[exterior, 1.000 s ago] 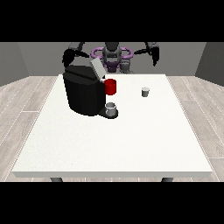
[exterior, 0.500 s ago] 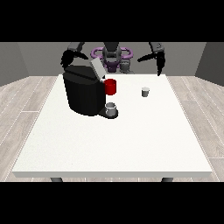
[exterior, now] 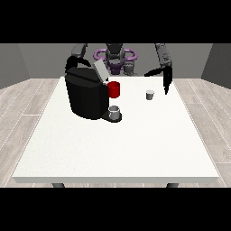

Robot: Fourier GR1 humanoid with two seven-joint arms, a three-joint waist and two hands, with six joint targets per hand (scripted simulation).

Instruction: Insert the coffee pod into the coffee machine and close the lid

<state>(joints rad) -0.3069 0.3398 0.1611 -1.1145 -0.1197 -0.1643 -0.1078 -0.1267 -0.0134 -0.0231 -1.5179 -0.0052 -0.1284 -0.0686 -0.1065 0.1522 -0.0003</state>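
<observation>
Coffee machine: a boxy, matte black body is sitting on the table's far left part, its grey lid standing tilted open.
Red part: a round, glossy piece is sticking out at the machine's front.
Cup: a small grey cylinder is resting on the machine's base.
Coffee pod: a small pale cup shape is standing alone, right of the machine, well apart from it.
Hand at the view's right: it is hanging just beyond the pod, fingers straight and pointing down, holding nothing.
Hand at the view's left: it is showing behind the machine; I cannot tell how its fingers lie.
Table: the smooth white near half is lying open to its front edge.
</observation>
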